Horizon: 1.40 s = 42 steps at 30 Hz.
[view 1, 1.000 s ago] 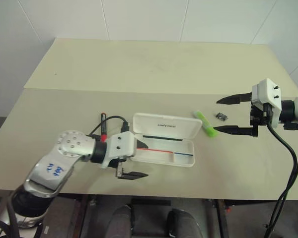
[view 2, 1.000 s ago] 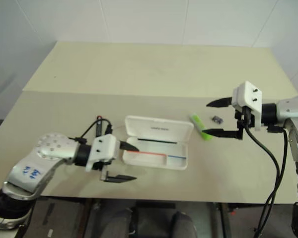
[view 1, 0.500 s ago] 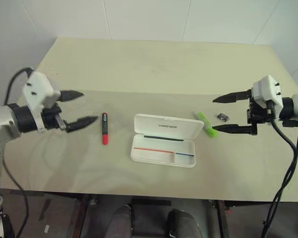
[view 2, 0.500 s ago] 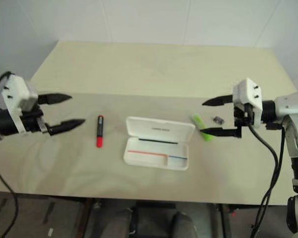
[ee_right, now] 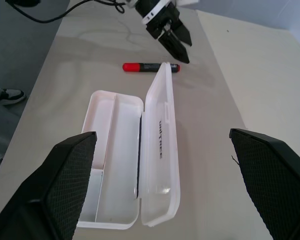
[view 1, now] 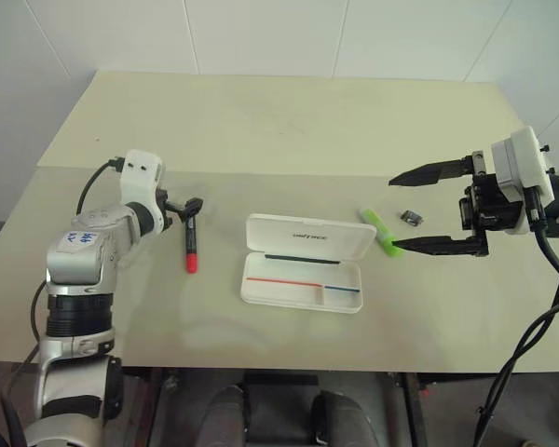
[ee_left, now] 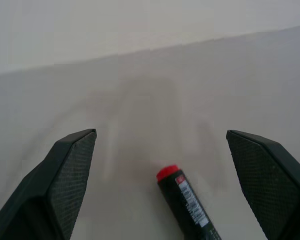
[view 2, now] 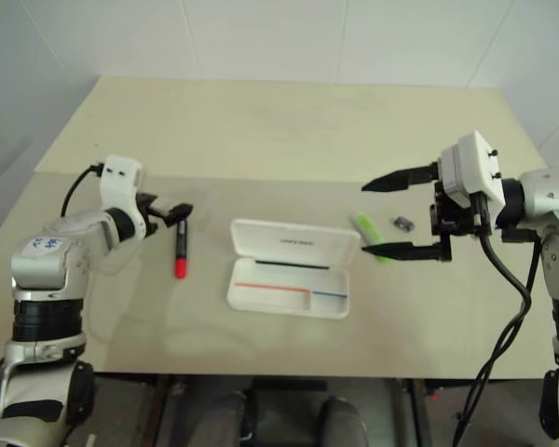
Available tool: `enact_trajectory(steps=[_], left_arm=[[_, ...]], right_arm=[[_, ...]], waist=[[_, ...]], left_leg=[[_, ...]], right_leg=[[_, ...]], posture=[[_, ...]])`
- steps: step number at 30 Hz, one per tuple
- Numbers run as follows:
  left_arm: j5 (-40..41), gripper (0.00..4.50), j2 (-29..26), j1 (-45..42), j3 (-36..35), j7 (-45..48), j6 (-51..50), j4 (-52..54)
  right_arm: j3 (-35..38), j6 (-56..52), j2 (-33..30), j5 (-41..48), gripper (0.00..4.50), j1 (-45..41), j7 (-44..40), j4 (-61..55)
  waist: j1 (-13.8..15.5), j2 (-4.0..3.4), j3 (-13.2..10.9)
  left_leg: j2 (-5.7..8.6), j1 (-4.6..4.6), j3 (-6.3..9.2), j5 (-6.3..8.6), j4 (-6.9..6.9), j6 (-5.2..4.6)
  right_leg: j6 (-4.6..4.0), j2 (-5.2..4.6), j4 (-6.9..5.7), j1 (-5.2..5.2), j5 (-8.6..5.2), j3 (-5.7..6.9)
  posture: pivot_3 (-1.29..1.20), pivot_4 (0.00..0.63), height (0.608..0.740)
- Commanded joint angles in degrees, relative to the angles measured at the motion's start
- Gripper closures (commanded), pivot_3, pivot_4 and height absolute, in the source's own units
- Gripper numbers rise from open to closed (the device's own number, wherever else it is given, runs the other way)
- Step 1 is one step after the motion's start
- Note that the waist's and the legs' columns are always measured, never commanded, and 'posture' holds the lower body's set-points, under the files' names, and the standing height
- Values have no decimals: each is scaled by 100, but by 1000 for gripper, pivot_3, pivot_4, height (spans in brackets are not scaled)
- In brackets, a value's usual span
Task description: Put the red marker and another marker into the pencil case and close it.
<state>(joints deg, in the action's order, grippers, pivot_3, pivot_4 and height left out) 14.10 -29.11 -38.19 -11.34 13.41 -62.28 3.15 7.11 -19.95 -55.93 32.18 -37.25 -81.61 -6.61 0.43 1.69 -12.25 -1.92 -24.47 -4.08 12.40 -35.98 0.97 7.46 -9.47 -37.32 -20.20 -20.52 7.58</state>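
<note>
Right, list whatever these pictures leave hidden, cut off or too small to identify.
- Red marker: in the left wrist view its body runs off the picture's edge; only the black rear end with its red tip shows.
- Small dark object beside the green highlighter: too small in the eye views to identify.
- Pencil case lid lettering: too small to read in the eye views.

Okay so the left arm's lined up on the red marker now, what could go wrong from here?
1. The left tool stands open around only the black rear end of the red marker; gripped that near its end, it might pivot or slip.
2. The pencil case lies open just beside it, lid laid back; a low carry could bump it.
3. The right tool hangs open over the green highlighter, with a small dark object nearby that it might nudge.
</note>
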Motion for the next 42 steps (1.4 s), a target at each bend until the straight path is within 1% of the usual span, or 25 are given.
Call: enact_trajectory(steps=[1, 3, 6, 11, 15, 21, 28, 35, 36, 37, 42], left_arm=[[-85, 55, 221, 223, -428, -596, -1150, 1392], [-90, 55, 331, 362, -460, -717, -1578, 1826], [-119, 55, 805, 549, -692, -942, -2156, 2322], [-262, 55, 1226, 726, -522, -1172, -2048, 2285], [-318, 55, 1517, 643, -515, -1324, -1915, 2128], [-309, 55, 1633, 548, -460, -1304, -1483, 1592], [-444, 55, 1460, 617, -184, -1264, -1082, 999], [-506, 55, 1474, 584, 143, -1257, -839, 714], [-540, 450, 1459, 574, 191, -1264, -812, 678], [-561, 608, 1464, 556, 206, -1264, -782, 629], [-598, 2195, 1503, 489, 191, -1240, -749, 513]], right_arm=[[292, -78, -187, 66, 0, 131, 163, -246], [333, -84, -202, 99, 0, 208, 183, -284], [330, -65, -193, 119, 0, 255, 202, -301], [208, 60, -105, 96, 0, 142, 102, -140], [123, 145, -76, 50, 0, 22, 11, 10], [43, 148, -33, 26, 0, 3, 23, -17], [46, 29, -13, 55, 0, 56, 170, -220], [87, -123, -7, 91, 0, 123, 358, -441], [89, -134, -4, 93, 0, 124, 371, -454], [87, -142, -2, 93, 0, 122, 380, -462], [71, -173, 13, 94, 0, 100, 435, -495]], waist=[[5, 1, 0], [13, 1, 0], [45, -1, 1], [101, 1, 2], [115, 1, 2], [110, 1, 2], [123, -6, 6], [147, -27, 20], [153, -28, 20], [159, -28, 20], [246, -33, 23]], left_leg=[[0, -1, 1, 3, 1, 0], [-1, -2, 9, 5, 2, 0], [0, 1, 10, 5, -4, 0], [-1, 7, 11, 6, -4, 2], [0, 7, 10, 8, -7, 2], [0, 15, 12, 9, -7, 3], [1, 29, 15, 9, -8, 3], [1, 34, 18, 10, -8, 4], [1, 34, 18, 10, -9, 4], [1, 35, 18, 10, -9, 4], [1, 35, 18, 10, -9, 4]], right_leg=[[0, 0, 3, 0, 0, -1], [0, 0, 7, 0, 0, -2], [0, 0, 1, 2, 0, -3], [0, 0, 12, 10, 0, -1], [0, 0, 35, 24, 0, 8], [1, 0, 43, 32, 1, 11], [1, 0, 47, 50, 1, 15], [1, 0, 45, 54, 1, 16], [1, 0, 45, 55, 1, 16], [1, 0, 45, 55, 1, 16], [1, 0, 47, 55, 1, 16]], posture=[[0, 150, 740], [0, 150, 740], [0, 150, 740], [0, 150, 740], [0, 150, 740], [0, 150, 740], [0, 150, 740], [0, 150, 740], [0, 150, 740], [0, 150, 740], [0, 150, 740]])
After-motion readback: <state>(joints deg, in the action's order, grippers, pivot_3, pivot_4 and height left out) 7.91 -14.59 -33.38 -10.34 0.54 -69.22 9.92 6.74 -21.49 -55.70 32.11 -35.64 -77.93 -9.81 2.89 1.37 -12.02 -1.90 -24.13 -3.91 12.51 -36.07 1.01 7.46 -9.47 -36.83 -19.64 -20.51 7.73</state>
